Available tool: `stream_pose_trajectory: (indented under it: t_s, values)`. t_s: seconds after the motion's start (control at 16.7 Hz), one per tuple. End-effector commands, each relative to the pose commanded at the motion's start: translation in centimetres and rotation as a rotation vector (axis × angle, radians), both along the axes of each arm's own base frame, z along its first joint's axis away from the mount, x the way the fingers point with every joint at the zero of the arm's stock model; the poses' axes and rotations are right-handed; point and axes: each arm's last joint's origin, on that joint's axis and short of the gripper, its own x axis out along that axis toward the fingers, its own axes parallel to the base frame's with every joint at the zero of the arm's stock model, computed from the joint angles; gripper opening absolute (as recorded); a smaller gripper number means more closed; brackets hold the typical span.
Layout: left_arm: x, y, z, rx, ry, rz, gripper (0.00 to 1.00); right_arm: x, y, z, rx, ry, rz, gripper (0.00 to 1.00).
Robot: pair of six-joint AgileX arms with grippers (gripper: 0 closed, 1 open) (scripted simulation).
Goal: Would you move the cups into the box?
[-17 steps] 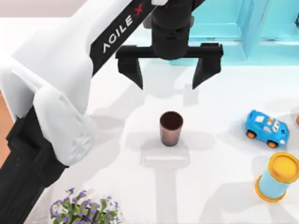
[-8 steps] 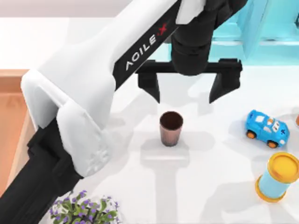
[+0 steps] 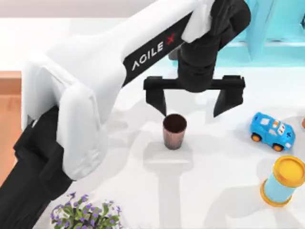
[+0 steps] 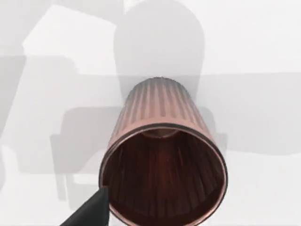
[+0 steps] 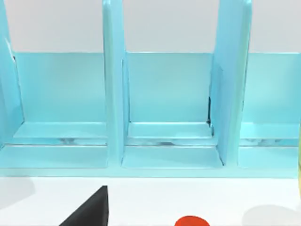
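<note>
One of the cups, a dark brown tumbler with a ribbed coppery side (image 3: 174, 131), stands upright at the middle of the white table. My left gripper (image 3: 190, 109) hangs open just behind it and a little to its right. The left fingertip (image 3: 160, 109) is close to the cup's rim, and the other finger stands well off to the right. The left wrist view looks down into the same cup (image 4: 164, 155), with one black fingertip (image 4: 91, 213) beside its rim. The box (image 3: 8, 81) shows as a wood rim and orange-tan inside at the table's left edge. My right arm is parked facing the shelf.
A turquoise shelf frame (image 3: 267, 43) runs along the back right and also appears as the shelf (image 5: 164, 108) in the right wrist view. A blue toy car (image 3: 271, 131) and a blue cylinder with a yellow lid (image 3: 284, 181) stand at the right. A purple-flowered plant (image 3: 86, 214) sits front left.
My left gripper has moved right and toward the front, coming down close to the brown cup while staying open. The cup has not moved.
</note>
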Motion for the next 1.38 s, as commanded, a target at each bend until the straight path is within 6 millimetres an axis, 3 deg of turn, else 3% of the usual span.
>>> stream_pose_trajectory:
  t_s: [0.36, 0.72, 1.38]
  values:
    - [-0.6, 0.4, -4.6, 0.001, 0.001, 0.000, 1.00, 0.0, 0.0, 0.0, 0.000, 0.000, 0.000, 1.00]
    - [-0.7, 0.4, -5.2, -0.001, -0.001, 0.000, 1.00, 0.0, 0.0, 0.0, 0.000, 0.000, 0.000, 1.00]
    - [-0.7, 0.4, -5.2, -0.001, -0.001, 0.000, 0.17, 0.0, 0.0, 0.0, 0.000, 0.000, 0.000, 1.00]
